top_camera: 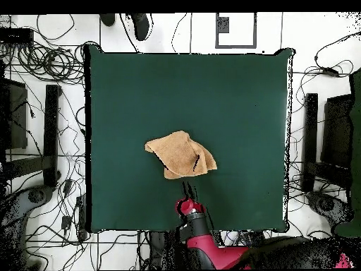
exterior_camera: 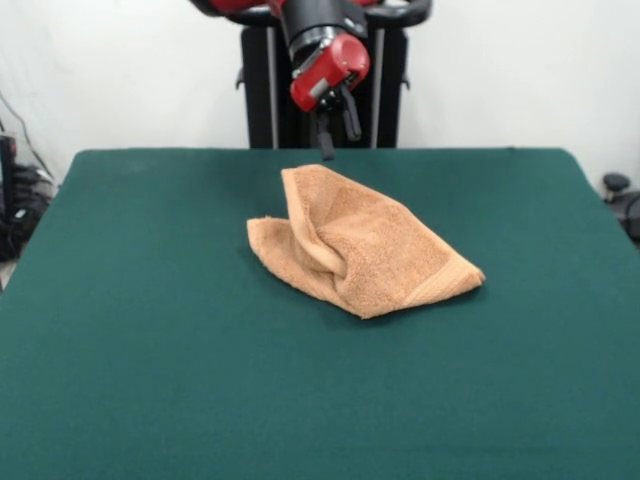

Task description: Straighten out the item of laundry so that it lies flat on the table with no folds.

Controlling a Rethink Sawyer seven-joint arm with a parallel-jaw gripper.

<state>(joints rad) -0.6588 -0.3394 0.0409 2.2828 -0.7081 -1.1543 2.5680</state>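
Note:
The light orange-tan towel [exterior_camera: 365, 250] lies crumpled near the middle of the dark green table [exterior_camera: 150, 300], folded over itself with a ridge down its middle and a woven band along its lower right hem. In the overhead view the towel [top_camera: 180, 154] sits a little toward the robot's side of the table [top_camera: 240, 99]. My gripper [exterior_camera: 338, 130] hangs above the table's far edge, just behind the towel's far corner, not touching it. Its two dark fingers stand apart and hold nothing. It also shows in the overhead view [top_camera: 189, 189], just short of the towel.
The robot's black pedestal [exterior_camera: 320, 90] stands behind the table's far edge. Cables and black stands [top_camera: 49, 134] surround the table on the floor. Green cloth stretches widely on all sides of the towel.

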